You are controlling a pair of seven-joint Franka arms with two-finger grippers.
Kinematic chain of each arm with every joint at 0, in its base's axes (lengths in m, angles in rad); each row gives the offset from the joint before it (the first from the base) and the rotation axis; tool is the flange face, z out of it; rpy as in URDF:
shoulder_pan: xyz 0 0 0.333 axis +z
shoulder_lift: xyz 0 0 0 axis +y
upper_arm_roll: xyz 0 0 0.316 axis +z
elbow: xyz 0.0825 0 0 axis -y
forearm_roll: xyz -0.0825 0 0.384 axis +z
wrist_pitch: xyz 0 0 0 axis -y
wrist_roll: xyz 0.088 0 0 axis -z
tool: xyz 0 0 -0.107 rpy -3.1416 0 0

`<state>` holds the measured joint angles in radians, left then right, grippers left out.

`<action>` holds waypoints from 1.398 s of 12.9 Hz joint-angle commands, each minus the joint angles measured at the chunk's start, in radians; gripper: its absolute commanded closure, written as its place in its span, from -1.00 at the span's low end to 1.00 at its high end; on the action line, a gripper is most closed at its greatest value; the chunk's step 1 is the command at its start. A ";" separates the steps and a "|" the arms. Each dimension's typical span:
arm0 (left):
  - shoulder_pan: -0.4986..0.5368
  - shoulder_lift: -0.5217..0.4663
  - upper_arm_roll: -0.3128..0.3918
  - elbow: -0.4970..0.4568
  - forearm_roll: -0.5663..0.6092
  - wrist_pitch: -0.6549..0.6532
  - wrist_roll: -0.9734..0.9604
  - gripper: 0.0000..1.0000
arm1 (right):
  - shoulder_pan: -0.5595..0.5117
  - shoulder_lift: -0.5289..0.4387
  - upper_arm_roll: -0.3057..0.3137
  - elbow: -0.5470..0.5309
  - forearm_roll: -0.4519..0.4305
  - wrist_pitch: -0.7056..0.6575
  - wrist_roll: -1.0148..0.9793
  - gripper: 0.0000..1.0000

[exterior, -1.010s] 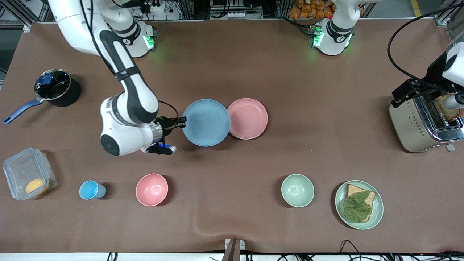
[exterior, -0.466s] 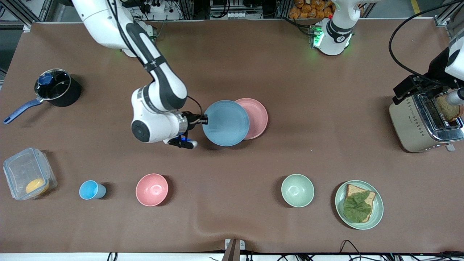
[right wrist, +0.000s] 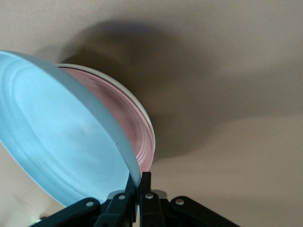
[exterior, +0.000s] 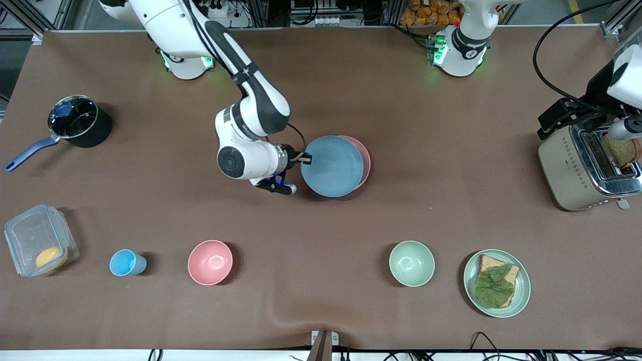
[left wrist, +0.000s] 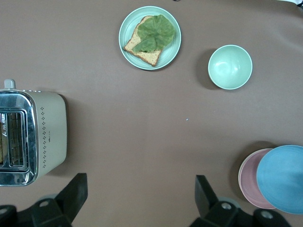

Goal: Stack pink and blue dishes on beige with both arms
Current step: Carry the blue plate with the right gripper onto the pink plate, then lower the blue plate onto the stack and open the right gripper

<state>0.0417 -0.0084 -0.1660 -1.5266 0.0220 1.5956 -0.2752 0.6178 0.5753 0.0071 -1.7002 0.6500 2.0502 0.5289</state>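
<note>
Brown table [exterior: 451,200], right gripper [exterior: 306,159] pinching tilted blue plate [exterior: 331,166] over pink plate [exterior: 365,159]

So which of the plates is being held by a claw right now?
The blue plate: the right claw is shut on its rim, carrying it over the pink plate. The green plate with bread sits untouched on the table.

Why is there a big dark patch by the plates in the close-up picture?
Right wrist view: it's shadow on the table, cast by the blue plate that the right gripper holds over the pink plate. Front view: the same shadow hugs the plates' nearer edge.
</note>
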 commanded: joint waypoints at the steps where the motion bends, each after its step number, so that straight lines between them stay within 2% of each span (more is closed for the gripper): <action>1: 0.001 -0.015 -0.009 0.008 -0.017 -0.023 -0.010 -1.00 | 0.039 -0.002 -0.012 -0.039 0.023 0.057 0.025 1.00; 4: 0.001 -0.015 -0.009 0.008 -0.017 -0.036 -0.012 -1.00 | 0.065 -0.002 -0.012 -0.069 0.025 0.111 0.036 1.00; 11: 0.000 -0.015 -0.013 0.006 -0.019 -0.045 -0.013 -1.00 | 0.099 0.000 -0.012 -0.073 0.025 0.130 0.068 1.00; 12: 0.000 -0.015 -0.015 0.006 -0.019 -0.045 -0.013 -1.00 | 0.099 0.000 -0.012 -0.078 0.025 0.130 0.068 0.70; 13: 0.000 -0.015 -0.015 0.006 -0.019 -0.045 -0.013 -1.00 | 0.099 0.000 -0.012 -0.078 0.025 0.130 0.068 -0.35; 14: 0.000 -0.016 -0.015 0.006 -0.019 -0.046 -0.013 -1.00 | 0.097 0.000 -0.012 -0.078 0.025 0.128 0.071 -0.99; 18: 0.000 -0.016 -0.017 0.008 -0.019 -0.046 -0.010 -1.00 | 0.059 -0.052 -0.042 -0.073 0.004 0.042 0.054 -1.00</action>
<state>0.0416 -0.0133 -0.1810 -1.5261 0.0218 1.5687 -0.2759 0.6999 0.5759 -0.0111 -1.7618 0.6503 2.1476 0.5854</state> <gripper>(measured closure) 0.000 0.330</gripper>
